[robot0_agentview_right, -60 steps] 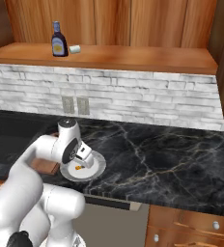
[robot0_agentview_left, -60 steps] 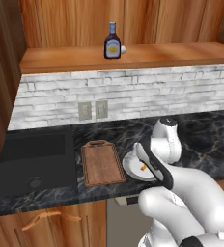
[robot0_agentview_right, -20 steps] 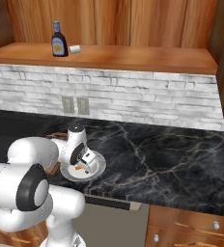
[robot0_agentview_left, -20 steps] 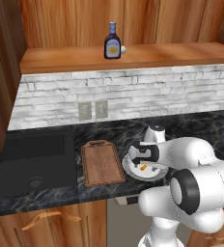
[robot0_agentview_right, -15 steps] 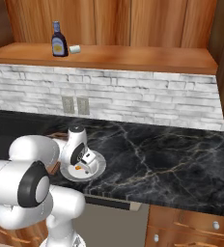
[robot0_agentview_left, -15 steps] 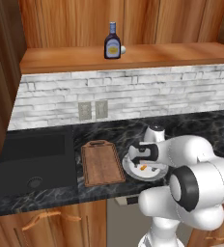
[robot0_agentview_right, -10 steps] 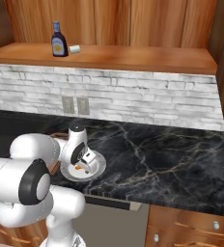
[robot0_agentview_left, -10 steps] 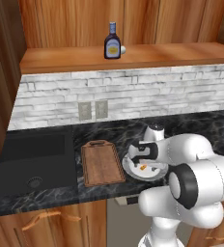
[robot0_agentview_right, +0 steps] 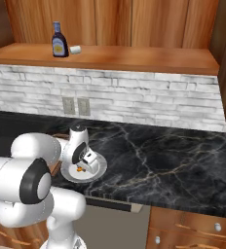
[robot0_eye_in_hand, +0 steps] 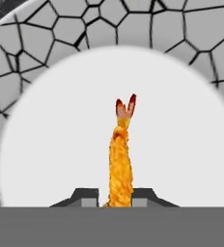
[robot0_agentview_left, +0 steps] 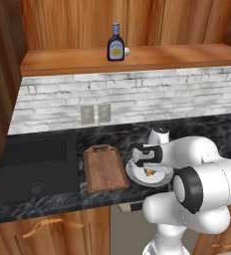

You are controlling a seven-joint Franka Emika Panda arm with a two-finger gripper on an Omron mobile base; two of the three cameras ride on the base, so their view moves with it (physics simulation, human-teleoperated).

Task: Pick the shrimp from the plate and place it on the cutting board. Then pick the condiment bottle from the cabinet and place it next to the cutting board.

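1. The jaws [robot0_eye_in_hand: 114, 195] are closed on the shrimp [robot0_eye_in_hand: 120, 159], one dark tip on each side.
2. The shrimp lies on the plate [robot0_eye_in_hand: 46, 144], between the jaws.
3. The cutting board [robot0_agentview_left: 105, 168] is just beside.

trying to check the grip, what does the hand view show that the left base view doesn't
Hand view alone: the gripper shut on the shrimp, one dark finger tip each side of its body, forked tail pointing away, and the plate's crackle-patterned rim. Left base view alone: the cutting board left of the plate, the bottle on the cabinet ledge, the sink. Both: shrimp and plate.
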